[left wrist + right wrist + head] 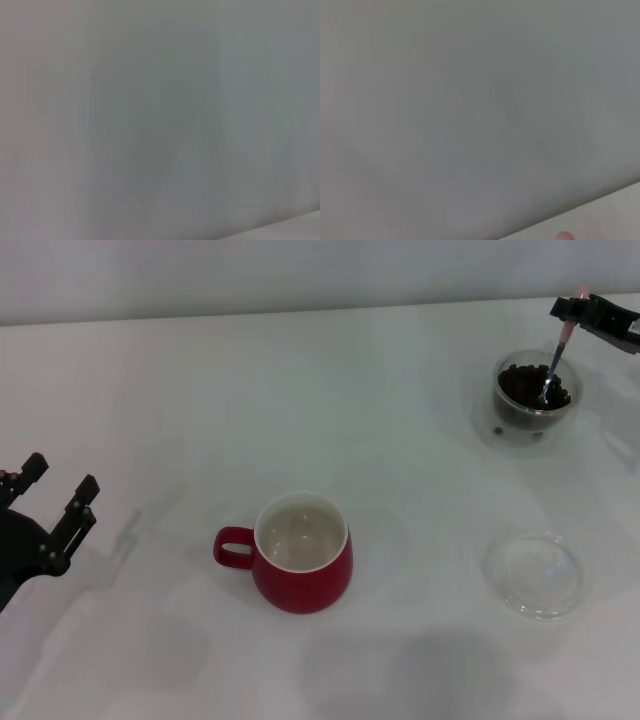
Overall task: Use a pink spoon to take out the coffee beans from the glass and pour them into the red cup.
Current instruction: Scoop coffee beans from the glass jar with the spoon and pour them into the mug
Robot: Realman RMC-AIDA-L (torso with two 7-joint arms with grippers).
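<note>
The pink spoon (557, 358) stands steeply in the glass (534, 400) at the far right of the white surface (300, 390), its shiny bowl down among the coffee beans (528, 390) and its pale pink handle end up at the right gripper (580, 312). The jaws of that gripper are closed on the handle tip, so the spoon is held, not leaning free. The beans are a dark, nearly black heap filling much of the glass; a couple of dark specks show low at the glass wall, though whether they lie inside or outside I cannot tell.

By my reading the task is at its first scoop: the spoon is in the beans, but nothing has been carried over yet. The red cup (300, 565) sits well apart from the glass, near the middle of the surface toward the robot, its loop handle pointing to the robot's left, and its white inside shows no beans. Lifting a spoonful, crossing to the cup and tipping it in are all left to do.

A shallow clear dish (535, 573) lies on the surface near the robot's side of the glass, to the right of the cup. The left gripper (50, 505) hangs parked at the left edge, jaws spread and holding nothing. The wrist views show mostly blank grey, with a small pink spot at the bottom edge of the right one.
</note>
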